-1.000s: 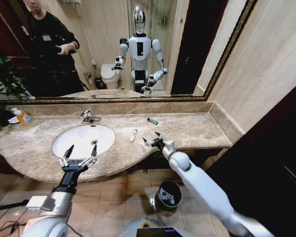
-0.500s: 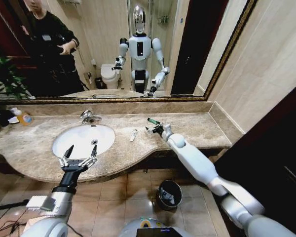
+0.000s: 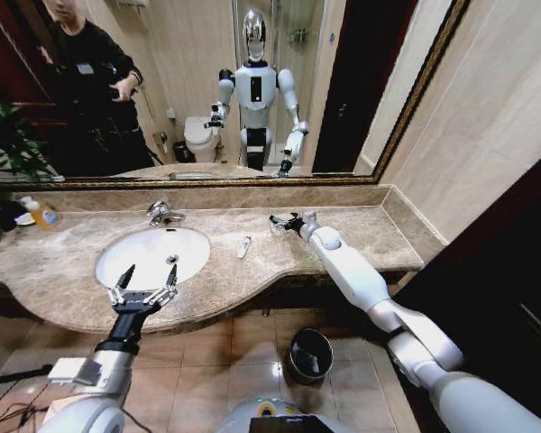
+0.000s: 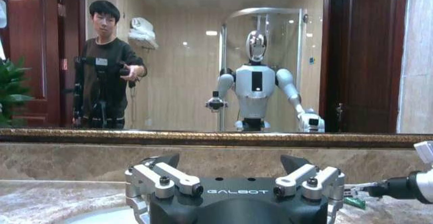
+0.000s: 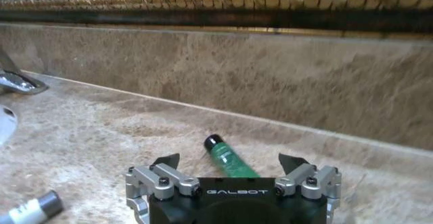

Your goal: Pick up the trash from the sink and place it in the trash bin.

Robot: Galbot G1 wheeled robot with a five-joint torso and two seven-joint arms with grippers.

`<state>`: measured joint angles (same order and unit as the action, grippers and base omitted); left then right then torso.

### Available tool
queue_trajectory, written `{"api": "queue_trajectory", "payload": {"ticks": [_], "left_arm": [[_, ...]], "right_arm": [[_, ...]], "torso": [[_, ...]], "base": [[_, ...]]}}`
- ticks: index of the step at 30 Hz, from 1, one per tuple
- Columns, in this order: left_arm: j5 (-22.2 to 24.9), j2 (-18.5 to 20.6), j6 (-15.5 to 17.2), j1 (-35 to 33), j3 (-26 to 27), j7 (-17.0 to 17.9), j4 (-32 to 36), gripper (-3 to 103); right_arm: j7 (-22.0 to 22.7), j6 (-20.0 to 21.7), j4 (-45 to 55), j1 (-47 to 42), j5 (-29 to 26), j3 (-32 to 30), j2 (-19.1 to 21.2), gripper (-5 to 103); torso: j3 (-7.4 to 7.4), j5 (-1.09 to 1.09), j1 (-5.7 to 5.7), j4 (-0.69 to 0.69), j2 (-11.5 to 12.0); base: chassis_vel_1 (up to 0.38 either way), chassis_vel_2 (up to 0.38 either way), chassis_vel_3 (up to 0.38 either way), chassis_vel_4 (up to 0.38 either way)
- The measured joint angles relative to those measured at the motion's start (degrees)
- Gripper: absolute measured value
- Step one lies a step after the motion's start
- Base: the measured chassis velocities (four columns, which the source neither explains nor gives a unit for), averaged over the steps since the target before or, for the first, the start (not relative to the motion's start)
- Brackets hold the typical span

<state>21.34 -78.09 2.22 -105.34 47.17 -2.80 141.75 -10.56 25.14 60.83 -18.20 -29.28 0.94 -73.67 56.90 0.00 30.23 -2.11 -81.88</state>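
A small dark green tube (image 3: 274,219) lies on the marble counter near the back wall, right of the white oval sink (image 3: 149,254). My right gripper (image 3: 286,224) is open just above the counter and right at this tube. In the right wrist view the green tube (image 5: 226,158) lies between the spread fingers (image 5: 168,161) of the right gripper (image 5: 230,164). A white tube (image 3: 243,246) rests on the counter between sink and green tube. My left gripper (image 3: 145,281) hangs open over the sink's front rim, holding nothing. The trash bin (image 3: 308,354) stands on the floor under the counter.
A chrome faucet (image 3: 162,214) stands behind the basin. An orange-liquid bottle (image 3: 41,215) sits at the counter's far left beside a plant. A mirror runs along the back wall. The counter's curved front edge overhangs the tiled floor.
My right arm has stretched from the counter's front edge back towards the wall, bringing its open gripper to the green tube. The left arm has stayed still.
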Motion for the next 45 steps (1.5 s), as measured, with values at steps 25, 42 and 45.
{"api": "queue_trajectory", "payload": {"ticks": [25,42,45], "left_arm": [[0.0,0.0,0.0,0.0,0.0,0.0,0.0,100],[0.0,0.0,0.0,0.0,0.0,0.0,0.0,100],[0.0,0.0,0.0,0.0,0.0,0.0,0.0,100]], "right_arm": [[-0.3,-1.0,-3.9,0.4,2.3,-1.1,-1.5,56],[1.3,-3.2,-1.9,-1.3,3.5,-0.9,-0.9,17],[2.7,-3.5,-0.1,-2.4,3.0,-0.7,-0.3,9]], "torso": [[0.00,0.00,0.00,0.00,0.0],[0.00,0.01,0.00,0.00,0.0],[0.00,0.00,0.00,0.00,0.0]], "base": [[0.000,0.000,0.000,0.000],[0.000,0.000,0.000,0.000],[0.000,0.000,0.000,0.000]]}}
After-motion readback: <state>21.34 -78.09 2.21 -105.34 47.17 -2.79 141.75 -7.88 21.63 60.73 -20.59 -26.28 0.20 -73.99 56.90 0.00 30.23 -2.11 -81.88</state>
